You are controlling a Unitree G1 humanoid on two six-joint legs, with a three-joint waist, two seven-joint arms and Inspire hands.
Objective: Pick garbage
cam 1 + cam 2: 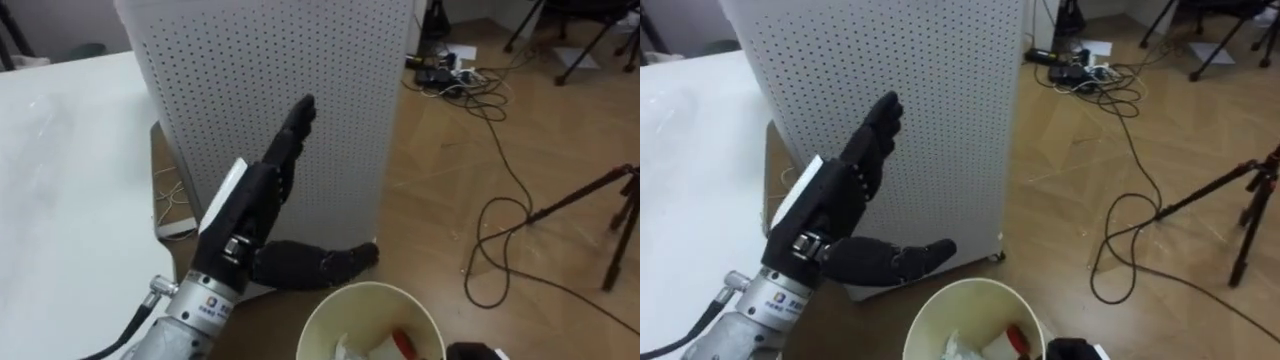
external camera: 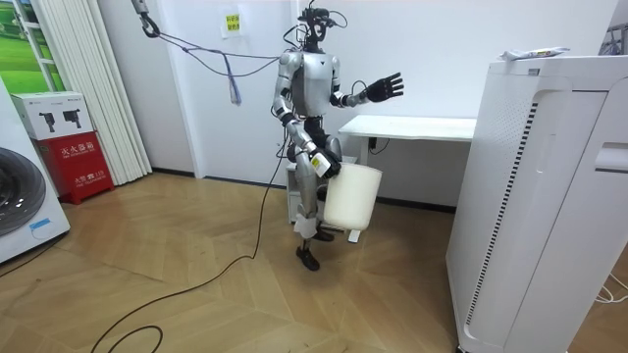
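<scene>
One cream bin (image 1: pixel 328 303), mouth upward, holds white and red garbage (image 1: pixel 404 345).

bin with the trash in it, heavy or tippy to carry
Probably light: the cream bin hangs off the floor at the robot's side. Likely stiff: its rim looks evenly round. Open-topped, so tilting could spill the white scraps.

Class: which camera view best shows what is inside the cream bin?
The right eye view: it looks down into the bin, on white scraps and something red. The left eye view shows similar; the room view, its outer wall.
</scene>
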